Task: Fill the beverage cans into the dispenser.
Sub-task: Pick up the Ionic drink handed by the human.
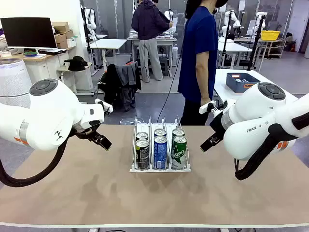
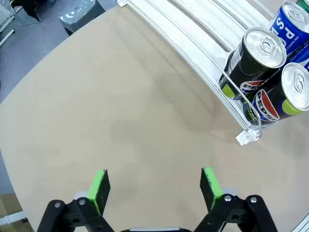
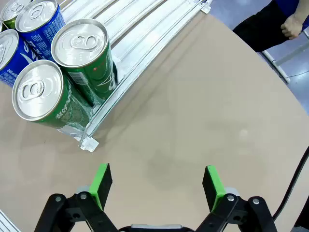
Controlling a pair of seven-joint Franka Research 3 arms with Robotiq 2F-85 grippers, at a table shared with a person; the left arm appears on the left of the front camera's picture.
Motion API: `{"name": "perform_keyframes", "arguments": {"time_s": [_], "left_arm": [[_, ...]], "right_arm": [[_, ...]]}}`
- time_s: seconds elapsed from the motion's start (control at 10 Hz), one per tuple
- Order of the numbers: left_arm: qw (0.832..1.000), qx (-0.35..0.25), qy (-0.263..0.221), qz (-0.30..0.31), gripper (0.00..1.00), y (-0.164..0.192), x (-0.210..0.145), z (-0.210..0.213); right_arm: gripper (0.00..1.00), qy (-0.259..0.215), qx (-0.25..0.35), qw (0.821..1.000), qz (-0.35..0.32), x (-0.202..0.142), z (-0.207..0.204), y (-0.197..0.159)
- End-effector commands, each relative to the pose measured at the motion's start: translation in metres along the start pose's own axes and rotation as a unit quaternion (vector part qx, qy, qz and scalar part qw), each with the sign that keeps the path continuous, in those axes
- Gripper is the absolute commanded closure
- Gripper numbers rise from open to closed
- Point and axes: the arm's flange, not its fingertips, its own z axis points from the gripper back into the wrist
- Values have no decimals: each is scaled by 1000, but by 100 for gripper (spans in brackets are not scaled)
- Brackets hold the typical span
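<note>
Nearest us, the left jaws and the right jaws both stand spread wide and empty over the bare bench. The left arm and right arm sit either side of the dispenser, which we judge leaves its lanes free. In it six beverage cans stand upright, two per lane, sorted by design: black-and-yellow, blue, green. They crowd the near stop, where we think a feeding rack would gather them. Behind them the lanes run empty. Beyond the bench's far edge stands a person.
</note>
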Motion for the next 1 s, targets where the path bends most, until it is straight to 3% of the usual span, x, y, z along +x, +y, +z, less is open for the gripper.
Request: {"name": "perform_keyframes", "arguments": {"time_s": [0.0,0.9], "left_arm": [[1000,0,0,0,0,0,0,0],[1000,0,0,0,0,0,0,0]], "right_arm": [[0,0,0,1000,0,0,0,0],[0,0,0,1000,0,0,0,0]]}}
